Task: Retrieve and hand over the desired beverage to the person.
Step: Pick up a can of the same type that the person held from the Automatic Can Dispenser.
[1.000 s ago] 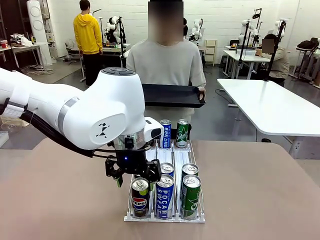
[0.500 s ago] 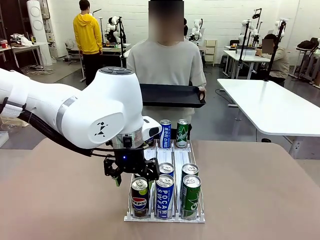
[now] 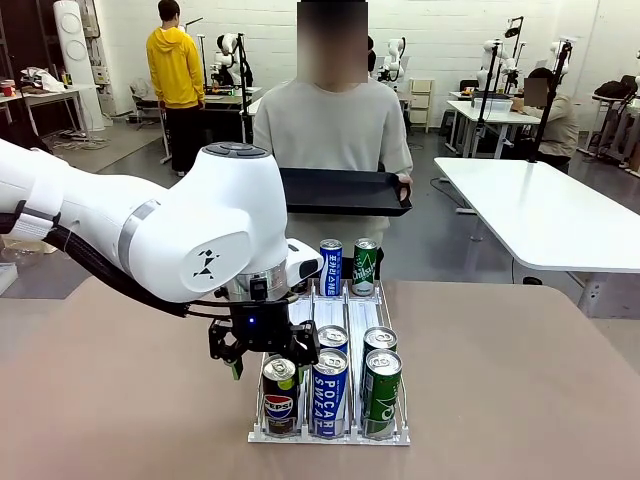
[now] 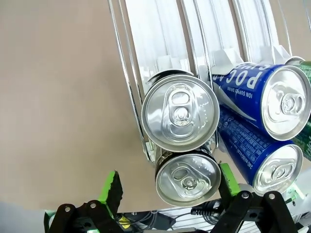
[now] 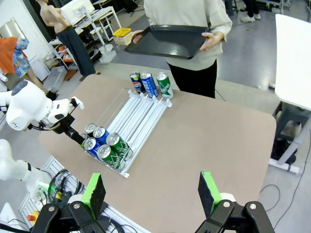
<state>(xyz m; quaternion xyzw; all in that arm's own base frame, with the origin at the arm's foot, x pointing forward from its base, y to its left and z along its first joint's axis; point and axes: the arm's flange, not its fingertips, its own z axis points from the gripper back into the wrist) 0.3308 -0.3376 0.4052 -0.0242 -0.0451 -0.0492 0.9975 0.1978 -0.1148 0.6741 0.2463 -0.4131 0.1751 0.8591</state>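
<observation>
Three-lane rack (image 3: 300,436): front view; a clear rack on the brown table (image 3: 520,400), with cans at both ends.
Near-end labels: Pepsi can (image 3: 280,397) in the left lane, showing the globe logo and "pepsi"; middle blue can (image 3: 329,392) reading POCARI SWEAT; green can (image 3: 381,392) with print too small to read.
Far-end cans: far blue can (image 3: 331,266) and far green can (image 3: 365,266) side by side, lettering illegible.
Left gripper (image 3: 266,362): low over the Pepsi can's top.
Person (image 3: 335,130): across the table, holding a black tray (image 3: 345,192) at waist height.
Left wrist view: the left gripper (image 4: 169,183) has jaws spread wide astride the Pepsi can's silver top. The right pad is just beside it and the left pad apart, so nothing is gripped.
Writing: the neighbouring blue can shows POCARI and ION SUPPLY DRINK.
Right wrist view: the right gripper (image 5: 152,190) is wide and empty, high above the table.
</observation>
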